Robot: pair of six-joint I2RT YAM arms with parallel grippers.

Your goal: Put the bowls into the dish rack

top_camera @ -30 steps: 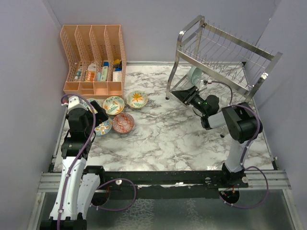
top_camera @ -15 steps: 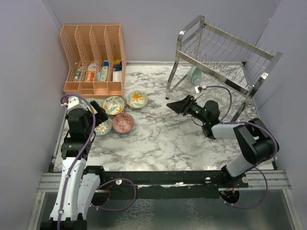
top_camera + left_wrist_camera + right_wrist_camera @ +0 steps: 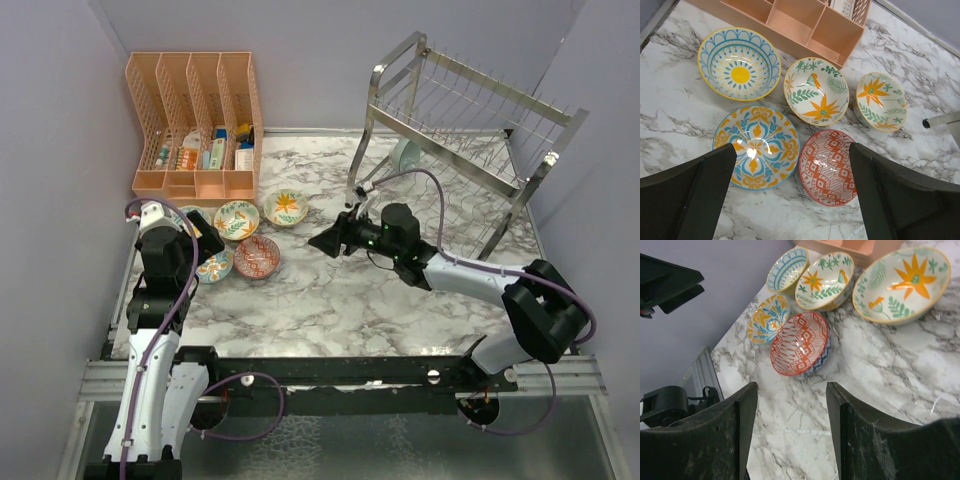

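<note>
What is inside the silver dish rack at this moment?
One pale teal bowl sits inside the dish rack, below its upper tier. The front bar covers part of it; no second bowl shows there.

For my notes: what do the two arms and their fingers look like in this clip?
The left arm and right arm both have white links with bulky black joints, and loose purple cables run along them. The left fingers are plain matte black wedges, broad at the base. The right fingers are the same but look scuffed. No markings are legible.
</note>
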